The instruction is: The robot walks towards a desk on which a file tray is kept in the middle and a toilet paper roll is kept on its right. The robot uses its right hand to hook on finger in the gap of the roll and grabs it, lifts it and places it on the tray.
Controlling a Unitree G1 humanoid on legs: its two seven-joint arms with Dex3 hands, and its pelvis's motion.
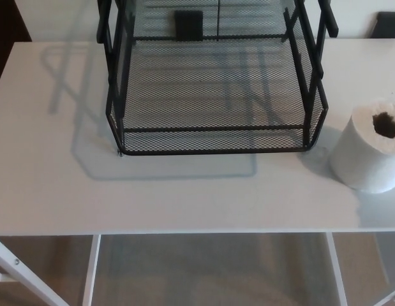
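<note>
A black wire-mesh file tray (216, 150) stands in the middle of the white desk (120, 197), its front rim facing me and its mesh floor bare. A white toilet paper roll (366, 156) stands upright on the desk to the tray's right, near the picture's right edge, with its dark core hole facing up. The roll and the tray are apart by a small gap. Neither of my hands shows in the head view.
The desk's front edge runs across the lower part of the picture, with white frame legs (90, 271) and grey floor below. A dark object (388, 24) sits beyond the desk's far right corner. Upper tiers of the tray rise at the top.
</note>
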